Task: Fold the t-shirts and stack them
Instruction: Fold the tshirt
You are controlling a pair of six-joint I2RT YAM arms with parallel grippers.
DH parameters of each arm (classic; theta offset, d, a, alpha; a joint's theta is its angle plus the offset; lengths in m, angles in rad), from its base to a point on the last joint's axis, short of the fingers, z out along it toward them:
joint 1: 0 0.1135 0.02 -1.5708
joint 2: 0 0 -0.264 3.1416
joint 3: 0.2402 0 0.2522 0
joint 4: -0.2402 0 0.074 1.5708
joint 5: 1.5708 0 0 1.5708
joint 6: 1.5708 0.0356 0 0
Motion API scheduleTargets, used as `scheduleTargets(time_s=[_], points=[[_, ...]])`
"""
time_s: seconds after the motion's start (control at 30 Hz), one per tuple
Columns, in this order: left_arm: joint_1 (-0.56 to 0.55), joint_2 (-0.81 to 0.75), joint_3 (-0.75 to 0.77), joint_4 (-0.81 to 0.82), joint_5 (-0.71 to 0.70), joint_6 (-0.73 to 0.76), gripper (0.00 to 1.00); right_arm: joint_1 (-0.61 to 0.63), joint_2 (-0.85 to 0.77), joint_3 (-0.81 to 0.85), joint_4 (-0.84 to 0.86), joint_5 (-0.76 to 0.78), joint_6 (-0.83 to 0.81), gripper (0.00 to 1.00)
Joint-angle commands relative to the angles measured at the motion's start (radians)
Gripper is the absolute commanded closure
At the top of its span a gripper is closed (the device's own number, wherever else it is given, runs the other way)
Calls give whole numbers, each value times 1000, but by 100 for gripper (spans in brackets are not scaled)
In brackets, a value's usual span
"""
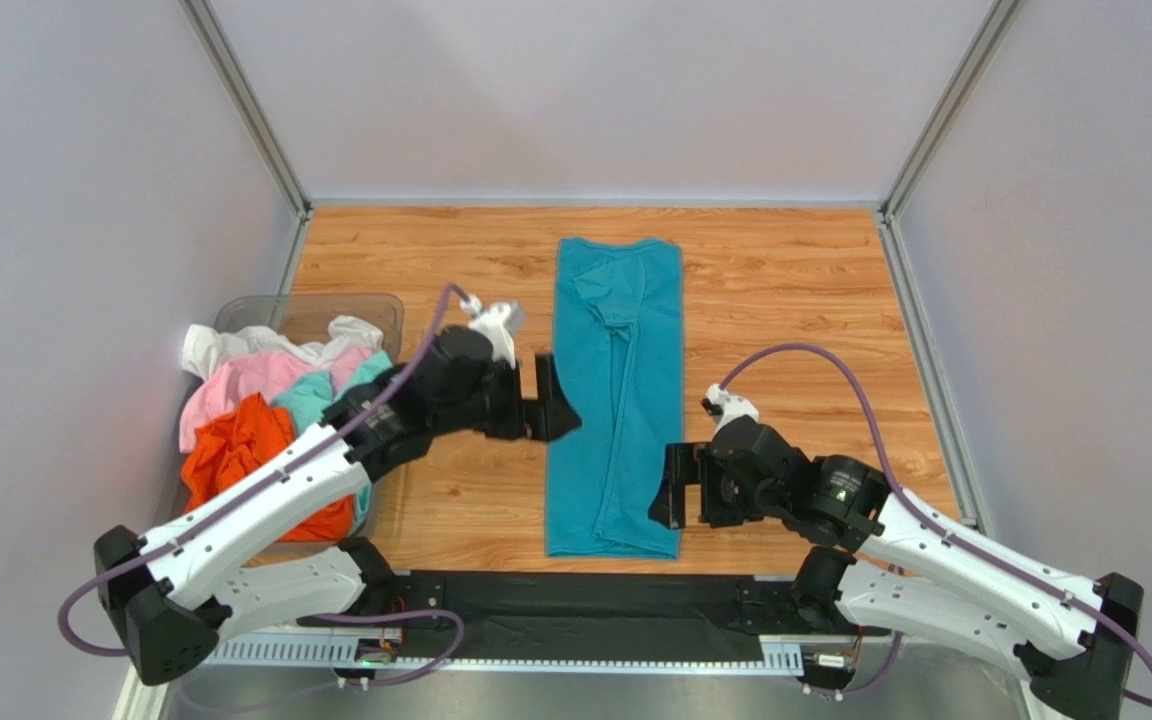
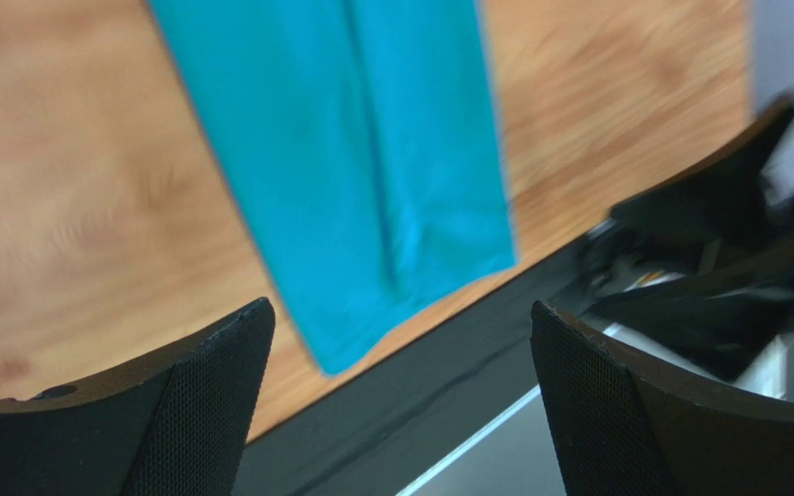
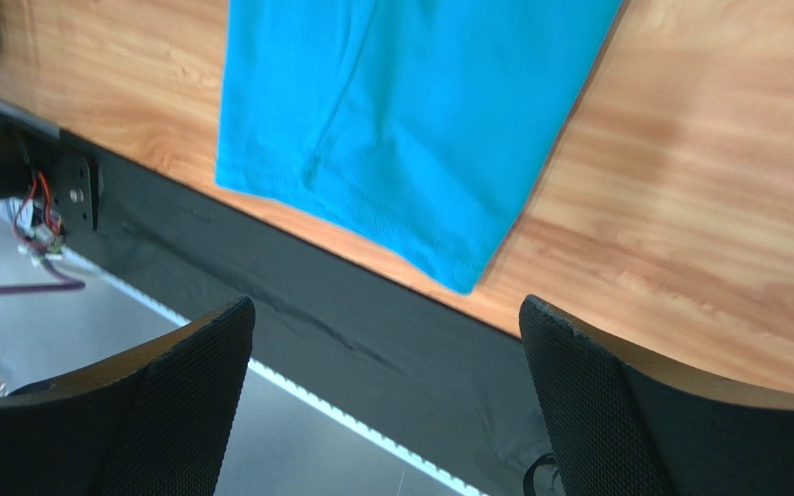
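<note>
The teal t-shirt [image 1: 617, 393] lies on the wooden table [image 1: 778, 300] folded into a long narrow strip running from far to near. It also shows in the left wrist view [image 2: 360, 155] and the right wrist view [image 3: 401, 114]. My left gripper [image 1: 554, 405] is open and empty at the strip's left edge, about midway along. My right gripper [image 1: 674, 488] is open and empty at the strip's near right corner. The orange [image 1: 244, 450], pink [image 1: 237, 390], white [image 1: 259, 348] and light aqua [image 1: 312, 398] shirts lie bunched together at the left.
A clear plastic bin [image 1: 319, 311] at the table's left holds the pile of other shirts. A black strip [image 1: 582, 608] runs along the near table edge by the arm bases. Grey walls close in the table on three sides.
</note>
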Motion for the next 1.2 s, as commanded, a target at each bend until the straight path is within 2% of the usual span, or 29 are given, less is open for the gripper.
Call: scheduleTargets(time_s=[0.0, 0.03, 0.23, 0.43, 0.6, 0.77, 0.83, 0.9, 0.93, 1.03, 1.07, 1.17], points=[[-109, -59, -155, -51, -59, -134, 0, 4, -46, -71, 59, -107, 70, 0], [-157, -64, -183, -50, -59, -163, 0, 4, -48, -91, 85, -113, 80, 0], [-243, -45, -304, -39, -59, -253, 0, 26, -43, -168, 133, -107, 134, 0], [-260, -18, -405, 143, -13, -289, 0, 38, -2, -202, 159, -72, 166, 0], [-260, 71, -416, 242, 7, -289, 7, 38, 34, -203, 179, -44, 182, 1], [-260, 195, -402, 274, 38, -284, 26, 40, 49, -226, 221, -13, 208, 3], [-260, 224, -393, 288, 55, -278, 30, 38, 54, -226, 221, -9, 214, 3], [-260, 260, -386, 288, 59, -278, 39, 38, 64, -229, 221, -5, 214, 4], [-260, 267, -384, 288, 61, -278, 46, 38, 70, -228, 219, -2, 214, 4], [-260, 284, -390, 286, 61, -286, 60, 40, 78, -234, 221, 8, 220, 5], [-260, 287, -392, 283, 58, -290, 69, 40, 86, -235, 219, 14, 223, 5], [-260, 286, -395, 274, 58, -295, 89, 38, 103, -234, 221, 18, 225, 7]])
